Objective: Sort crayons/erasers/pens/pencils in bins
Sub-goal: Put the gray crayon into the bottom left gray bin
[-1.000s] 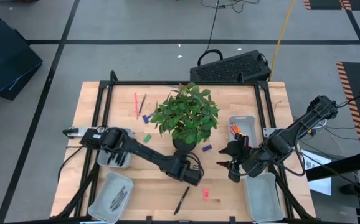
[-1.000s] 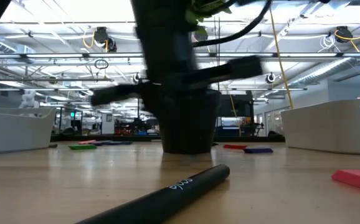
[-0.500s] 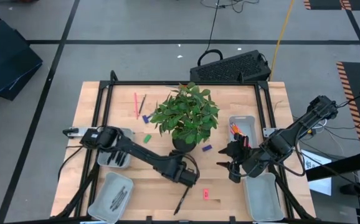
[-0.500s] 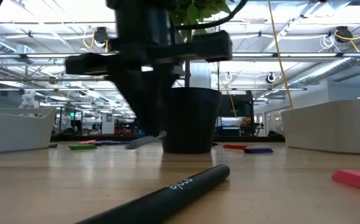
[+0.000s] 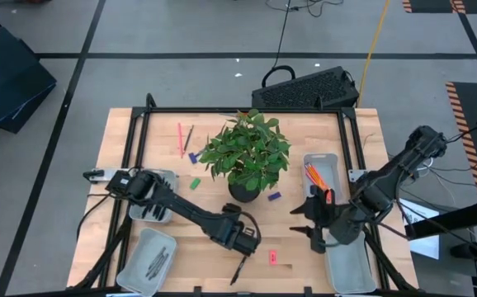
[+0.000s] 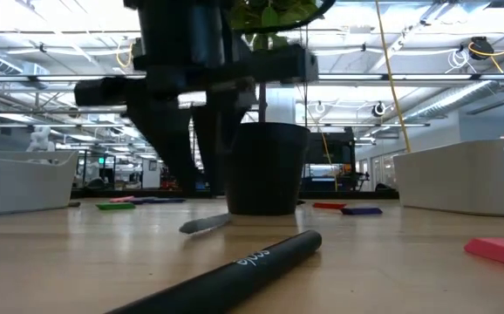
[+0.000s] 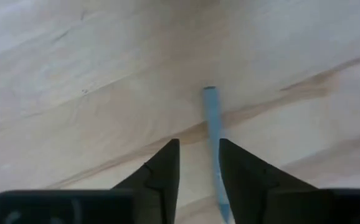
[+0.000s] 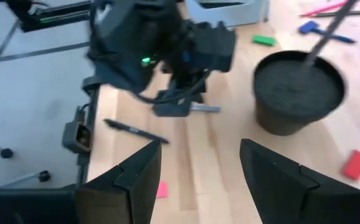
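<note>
Wooden tabletop (image 5: 172,247) carries 4 pale bins, a potted plant (image 5: 247,157) in the middle, and loose stationery scattered around it. Judging by how things lie, the sort is partway done: the bin by the right arm (image 5: 321,169) already holds orange and red sticks, and the left bin (image 5: 152,208) holds dark sticks.

The step in hand looks like a pick-up by the left gripper (image 5: 243,242), which hangs low over the tabletop in front of the pot. Its wrist view shows the 2 fingers (image 7: 161,171) parted with nothing held between them, and a slim grey-blue stick (image 7: 214,143) lying on the wood below the gap; it may be a pen or pencil, but the view is too blurred to say which. The low view shows the same stick (image 6: 204,224) flat on the wood beneath the gripper. A black pen (image 5: 240,266) lies just in front of it and a pink-red eraser (image 5: 272,256) nearby.

The right gripper (image 5: 314,224) moves, released, above the tabletop near its front bin (image 5: 350,262).

Next, the left gripper needs a descent to straddle the stick, then a close before carrying it to a bin.
</note>
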You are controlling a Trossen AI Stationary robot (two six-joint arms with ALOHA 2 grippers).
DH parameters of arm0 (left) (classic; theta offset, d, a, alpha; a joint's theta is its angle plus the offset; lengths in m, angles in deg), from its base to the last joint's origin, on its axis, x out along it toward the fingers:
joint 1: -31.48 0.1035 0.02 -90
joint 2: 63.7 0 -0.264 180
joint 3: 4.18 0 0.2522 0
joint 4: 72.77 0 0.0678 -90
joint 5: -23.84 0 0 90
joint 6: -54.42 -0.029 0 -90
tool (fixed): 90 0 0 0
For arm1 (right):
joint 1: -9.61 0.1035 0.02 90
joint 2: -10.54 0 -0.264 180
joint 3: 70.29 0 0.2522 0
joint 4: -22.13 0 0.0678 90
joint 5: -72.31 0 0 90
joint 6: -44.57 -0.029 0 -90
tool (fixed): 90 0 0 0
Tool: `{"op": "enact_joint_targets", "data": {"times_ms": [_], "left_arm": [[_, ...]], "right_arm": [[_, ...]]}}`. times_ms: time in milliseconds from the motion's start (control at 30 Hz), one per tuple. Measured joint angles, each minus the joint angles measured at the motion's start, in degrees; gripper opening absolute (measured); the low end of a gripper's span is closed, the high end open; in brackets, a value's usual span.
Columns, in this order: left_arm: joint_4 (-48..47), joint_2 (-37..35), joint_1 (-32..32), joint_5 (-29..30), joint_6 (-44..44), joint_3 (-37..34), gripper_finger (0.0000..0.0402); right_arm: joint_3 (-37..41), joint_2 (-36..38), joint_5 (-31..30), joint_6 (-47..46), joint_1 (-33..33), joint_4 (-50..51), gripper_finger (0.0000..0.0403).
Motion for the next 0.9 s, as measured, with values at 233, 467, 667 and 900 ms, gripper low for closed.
{"op": "enact_joint_targets", "data": {"times_ms": [233,467,667,900], "left_arm": [[7.2,0.0,-0.1,0.6,3.7,-3.0,0.0126],[10.0,0.9,-0.5,2.5,6.7,-3.2,0.0126],[9.7,4.1,-0.2,0.8,4.3,-2.9,0.0126],[-0.7,3.7,-0.2,-2.3,3.2,-2.8,0.0103]], "right_arm": [[8.5,-0.1,0.3,-0.9,4.9,-13.1,0.021],[12.0,-0.1,0.5,-3.5,7.4,-16.8,0.021],[12.1,0.0,0.5,-3.3,7.4,-17.0,0.021],[12.1,0.0,0.5,-3.4,7.4,-17.0,0.021]]}}
